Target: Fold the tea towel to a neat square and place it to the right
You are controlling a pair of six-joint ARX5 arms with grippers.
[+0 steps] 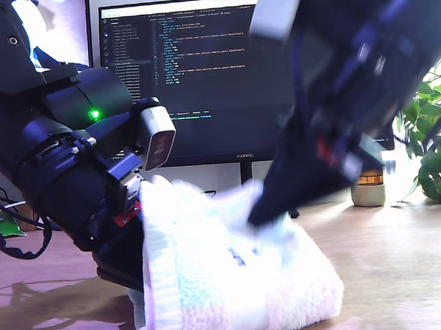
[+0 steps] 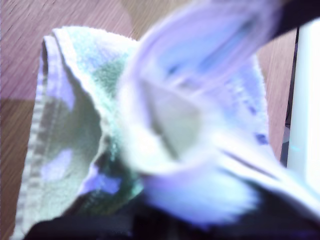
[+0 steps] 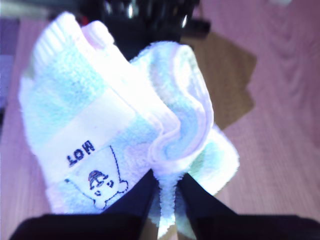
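Observation:
The tea towel is a white fluffy bundle on the wooden table, partly doubled over, with a small printed label on its front. At the exterior view's left, its hemmed edge stands upright against my first gripper. That gripper is low behind the cloth and appears shut on it, with its fingers mostly covered. The first wrist view shows the tea towel and its hem, with a blurred shape in front. My second gripper reaches down from the exterior view's upper right. The second gripper is shut on a fold of the tea towel.
A monitor showing code stands close behind the towel. A leafy plant and a small pot are at the exterior view's right. Bare wooden table lies to the exterior view's right of the towel.

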